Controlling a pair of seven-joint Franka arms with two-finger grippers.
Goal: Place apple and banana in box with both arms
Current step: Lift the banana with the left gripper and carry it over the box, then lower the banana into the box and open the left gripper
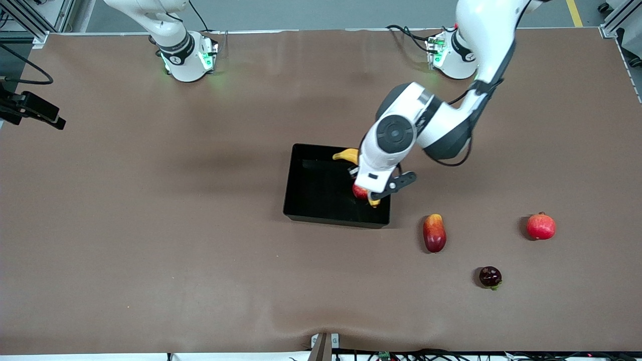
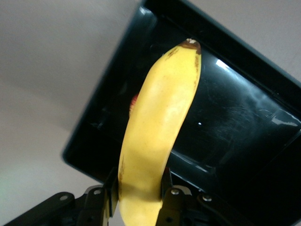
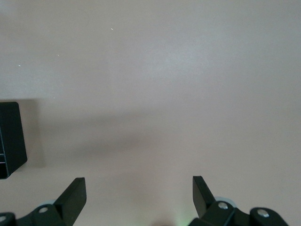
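Left pincer [image 2: 138,200] is clamped on the banana [image 2: 157,141], gripping it near one end, and hangs over the box [image 1: 321,185] at the side toward the left arm's end of the bench [image 1: 150,225]. In the front view the left arm covers most of the banana; one yellow end pokes out over the box edge nearest the bases, the other tip shows below the wrist. The apple [image 1: 359,191] sits inside the box, near the wall toward the left arm's end, mostly hidden under the left wrist; in the left wrist view only a red sliver shows past the banana. The box sits mid-bench. Right pincer [image 3: 139,194] is spread wide, holds nothing, and looks down on bare bench with one box corner at the frame edge; the right arm waits up by its base. Three other fruits lie on the bench toward the left arm's end, all nearer the front camera than the box: an elongated red-and-yellow mango-like fruit [image 1: 434,233] just beside the box, a round pinkish-red fruit with a small crown [image 1: 540,226] closer to the bench's end edge, and a small dark purple fruit [image 1: 490,277] nearest the front edge.
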